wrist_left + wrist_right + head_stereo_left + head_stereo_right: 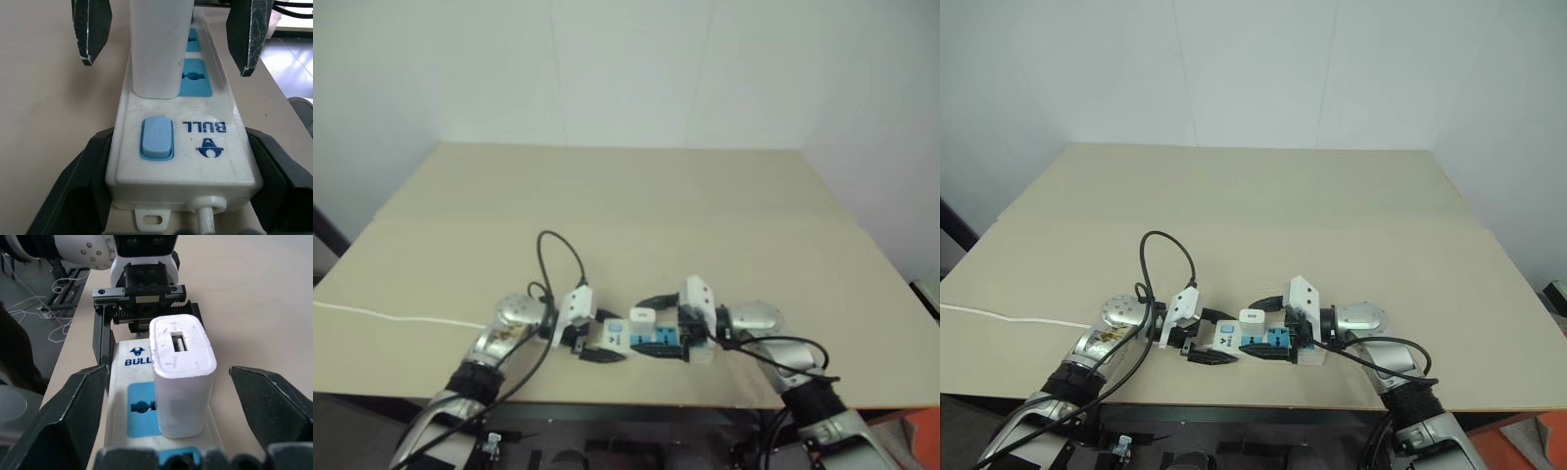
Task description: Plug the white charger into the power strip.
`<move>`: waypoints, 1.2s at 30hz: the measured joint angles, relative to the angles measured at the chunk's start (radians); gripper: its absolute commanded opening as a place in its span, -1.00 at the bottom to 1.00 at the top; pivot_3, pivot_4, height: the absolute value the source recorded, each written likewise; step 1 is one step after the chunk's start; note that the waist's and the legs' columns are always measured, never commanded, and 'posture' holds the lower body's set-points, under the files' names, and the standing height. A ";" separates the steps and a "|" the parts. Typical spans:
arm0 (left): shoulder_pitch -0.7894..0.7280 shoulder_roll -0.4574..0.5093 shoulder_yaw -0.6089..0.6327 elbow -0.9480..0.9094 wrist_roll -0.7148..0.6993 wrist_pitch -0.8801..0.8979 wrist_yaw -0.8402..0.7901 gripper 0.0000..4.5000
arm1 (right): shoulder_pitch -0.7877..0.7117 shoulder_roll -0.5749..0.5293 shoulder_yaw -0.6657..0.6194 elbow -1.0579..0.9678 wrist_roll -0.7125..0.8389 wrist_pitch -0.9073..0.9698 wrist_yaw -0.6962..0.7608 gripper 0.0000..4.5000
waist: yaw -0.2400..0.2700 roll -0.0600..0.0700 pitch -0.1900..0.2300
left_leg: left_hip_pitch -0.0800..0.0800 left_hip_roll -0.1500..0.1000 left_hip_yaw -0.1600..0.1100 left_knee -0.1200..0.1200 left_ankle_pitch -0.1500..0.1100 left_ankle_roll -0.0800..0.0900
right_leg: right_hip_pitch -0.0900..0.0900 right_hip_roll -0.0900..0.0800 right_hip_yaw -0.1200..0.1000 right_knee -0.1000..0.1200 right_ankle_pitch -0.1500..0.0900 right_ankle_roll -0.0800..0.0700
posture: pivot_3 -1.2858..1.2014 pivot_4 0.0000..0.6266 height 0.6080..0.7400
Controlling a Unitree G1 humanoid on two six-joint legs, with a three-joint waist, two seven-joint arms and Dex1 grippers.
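The power strip [1268,342] lies flat on the beige table close to its front edge. My left gripper [1208,337] is opening around its switch end, a black finger [73,188] beside each long side. The white charger [183,377] stands upright in the socket nearest the blue switch [156,137]. My right gripper [1274,328] comes in from the other end and is open. Its fingers [73,416] flank the charger with a clear gap on both sides and touch nothing.
The strip's thin white cord [391,315] runs along the table [626,196] to its left edge. A black cable [560,257] loops up over my left wrist. White walls close the far side and the right.
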 measured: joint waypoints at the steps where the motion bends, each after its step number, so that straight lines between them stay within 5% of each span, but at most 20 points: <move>1: 0.001 0.000 0.003 0.000 -0.001 0.009 0.007 0.98 | 0.000 -0.006 0.000 -0.004 0.000 0.001 0.003 1.00 | 0.001 0.000 0.000 | -0.001 0.000 0.000 0.000 0.000 0.000 | 0.000 0.000 0.000 0.000 0.000 0.000 | 0.03 -0.52 1.00; 9: 0.006 0.037 0.084 -0.124 -0.098 0.127 0.007 0.98 | 0.012 -0.061 -0.028 -0.021 0.000 0.004 0.000 1.00 | 0.004 0.000 0.001 | -0.007 0.000 0.000 0.000 0.000 0.000 | -0.006 0.000 -0.001 0.000 0.000 0.000 | 0.03 -0.52 1.00; 18: 0.131 0.249 0.206 -0.408 -0.289 0.324 -0.079 0.98 | 0.095 -0.260 -0.177 -0.134 0.038 0.020 0.028 1.00 | -0.002 0.003 0.010 | -0.015 0.000 0.000 0.000 0.000 0.000 | -0.016 0.000 0.000 0.002 0.000 0.000 | 0.03 -0.52 1.00; 29: 0.260 0.367 0.408 -0.429 -0.312 0.327 0.003 0.98 | 0.277 -0.417 -0.455 -0.237 0.152 0.082 0.020 1.00 | 0.001 0.002 0.017 | -0.015 0.000 0.001 0.000 0.000 0.000 | -0.016 -0.001 0.001 0.001 -0.001 0.000 | 0.03 -0.52 1.00; 36: 0.310 0.368 0.423 -0.464 -0.326 0.331 0.031 0.98 | 0.341 -0.434 -0.547 -0.298 0.179 0.113 -0.010 1.00 | -0.001 0.002 0.018 | -0.015 0.001 0.002 0.000 0.000 0.000 | -0.016 0.000 0.001 0.001 -0.001 0.000 | 0.03 -0.52 1.00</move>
